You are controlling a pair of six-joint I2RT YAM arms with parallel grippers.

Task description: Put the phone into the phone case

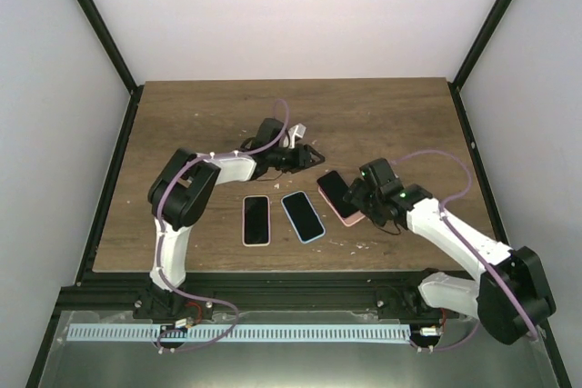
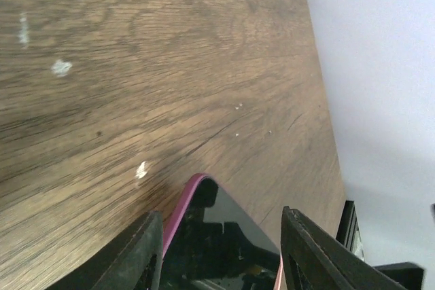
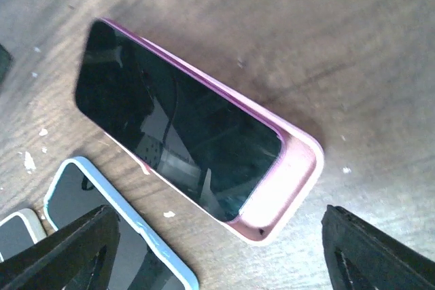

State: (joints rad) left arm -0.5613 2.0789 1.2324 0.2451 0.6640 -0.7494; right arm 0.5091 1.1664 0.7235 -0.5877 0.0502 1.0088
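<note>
Table [image 1: 382,115]: one unit, wood-topped. Robot arms: two, a left arm [image 1: 182,197] and a right arm [image 1: 455,238], both mounted at the near edge. Grippers: two, one per arm, the left gripper [image 2: 221,256] and the right gripper [image 3: 221,249], each with two fingers. Phones: three, all with dark screens: the left phone [image 1: 256,220], the middle phone [image 1: 302,216] and the right phone [image 3: 177,134]. Cases: three, one per phone: one pale-rimmed case [image 1: 245,235], one blue-rimmed case [image 3: 136,225] and one pink case [image 3: 285,188].
</note>
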